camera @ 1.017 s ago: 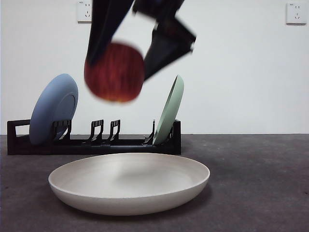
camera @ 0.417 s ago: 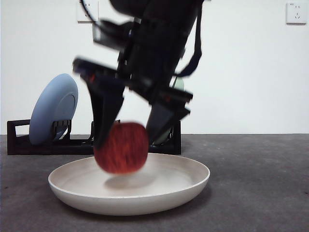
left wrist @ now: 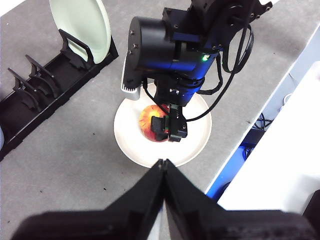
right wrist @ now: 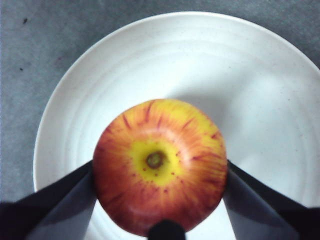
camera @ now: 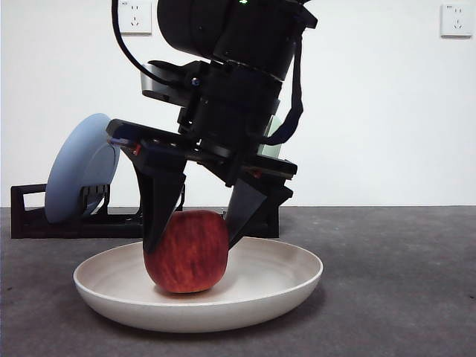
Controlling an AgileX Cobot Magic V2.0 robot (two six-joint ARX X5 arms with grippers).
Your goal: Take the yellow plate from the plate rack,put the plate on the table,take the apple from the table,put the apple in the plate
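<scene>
- Red apple [camera: 187, 251] sits stem-up in the yellow plate [camera: 282, 279], directly between my right gripper [camera: 195, 227] jaws, which clamp its sides.
- Left gripper [left wrist: 163, 165] waits above, jaws closed.

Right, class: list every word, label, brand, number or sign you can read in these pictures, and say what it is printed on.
None can be read. The yellow plate, the apple, the plate rack and the right gripper gripping the apple carry no legible print. The wall sockets show no readable marking.
</scene>
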